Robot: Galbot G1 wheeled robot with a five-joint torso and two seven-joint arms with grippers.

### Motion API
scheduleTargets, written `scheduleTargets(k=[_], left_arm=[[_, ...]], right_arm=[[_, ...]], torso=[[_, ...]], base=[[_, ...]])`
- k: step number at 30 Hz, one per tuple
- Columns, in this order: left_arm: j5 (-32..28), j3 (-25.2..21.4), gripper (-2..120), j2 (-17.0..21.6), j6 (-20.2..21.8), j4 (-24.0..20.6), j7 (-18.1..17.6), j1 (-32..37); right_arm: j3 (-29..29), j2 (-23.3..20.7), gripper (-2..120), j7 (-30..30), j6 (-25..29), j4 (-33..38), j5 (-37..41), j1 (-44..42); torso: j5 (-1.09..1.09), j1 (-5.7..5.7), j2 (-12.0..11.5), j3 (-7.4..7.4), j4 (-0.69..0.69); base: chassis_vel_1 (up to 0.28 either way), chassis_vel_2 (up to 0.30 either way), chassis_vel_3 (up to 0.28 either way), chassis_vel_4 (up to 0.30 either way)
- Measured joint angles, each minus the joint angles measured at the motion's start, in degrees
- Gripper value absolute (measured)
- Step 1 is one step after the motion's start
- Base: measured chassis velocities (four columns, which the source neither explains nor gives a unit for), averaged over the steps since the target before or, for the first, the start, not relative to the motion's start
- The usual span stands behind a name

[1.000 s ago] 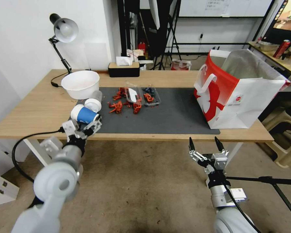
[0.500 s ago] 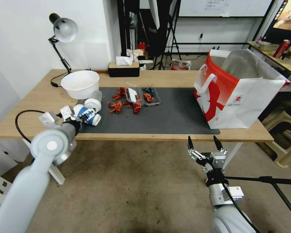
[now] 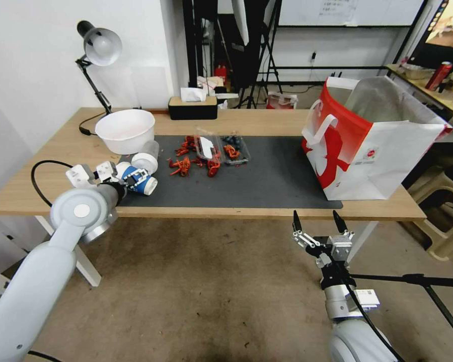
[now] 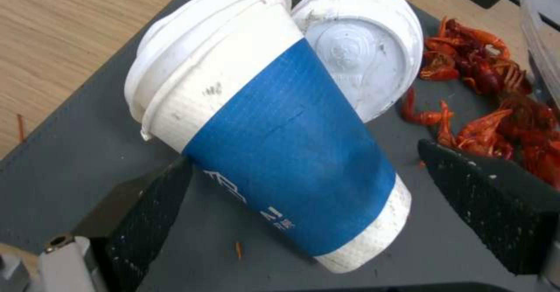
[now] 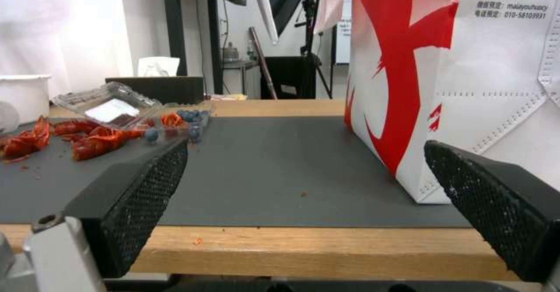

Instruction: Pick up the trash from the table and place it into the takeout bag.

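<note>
Blue-sleeved paper cup (image 4: 274, 130) lay tipped on the tabletop (image 3: 60, 166), far from the takeout bag (image 3: 372, 146), between the left tool's (image 4: 303, 204) spread fingers, ungripped. Right tool (image 3: 318, 224) hung open below. Nothing looked bagged yet.

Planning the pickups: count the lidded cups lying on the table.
2: the blue paper cup lies on the mat's left edge between the left end effector's open fingers; the small clear lidded cup lies touching it, by the white bowl.
</note>
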Motion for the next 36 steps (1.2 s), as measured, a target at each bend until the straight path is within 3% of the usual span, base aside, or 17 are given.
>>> scheduleTargets(k=[16,19,20,31,33,34,36], left_arm=[[2.05,2.85,89,1.33,-0.24,5.09,-0.11,-3.07],[2.31,3.14,79,1.39,-0.13,5.63,-0.08,-3.29],[2.56,3.25,71,1.44,-0.05,5.77,-0.07,-3.3],[4.32,2.86,33,1.89,-0.02,5.07,0.7,-2.08],[7.18,2.3,22,2.24,-0.23,4.3,1.92,-1.22],[7.18,2.3,22,2.24,-0.23,4.3,1.92,-1.22],[12.68,1.71,13,2.82,-1.13,3.28,4.83,-0.02]], right_arm=[[-0.1,0.22,100,-0.01,0.3,-0.56,-0.28,0.25],[-0.09,0.26,100,-0.01,0.32,-0.65,-0.32,0.33],[-0.09,0.3,100,-0.01,0.33,-0.69,-0.36,0.34],[-0.27,0.44,100,-0.01,0.48,-0.99,-0.66,0.46],[-0.3,0.43,100,-0.01,0.49,-1.02,-0.71,0.49],[-0.3,0.43,100,-0.01,0.49,-1.02,-0.71,0.49],[-0.4,0.43,100,-0.01,0.52,-1.03,-0.78,0.5]], torso=[[0.0,0.0,0.0,0.0,0.0],[0.01,0.0,0.0,0.0,0.0],[-0.01,0.0,0.0,0.0,0.0],[0.0,0.0,0.0,0.0,0.0],[0.0,0.0,0.0,0.0,0.0],[0.0,0.0,0.0,0.0,0.0],[0.0,0.0,0.0,0.0,0.0]], base=[[0.0,0.0,0.0,0.0],[0.0,0.0,0.0,0.0],[0.0,0.0,0.0,0.0],[0.0,0.0,0.0,0.0],[0.0,0.0,0.0,0.0],[0.0,0.0,0.0,0.0],[0.0,0.0,0.0,0.0]])
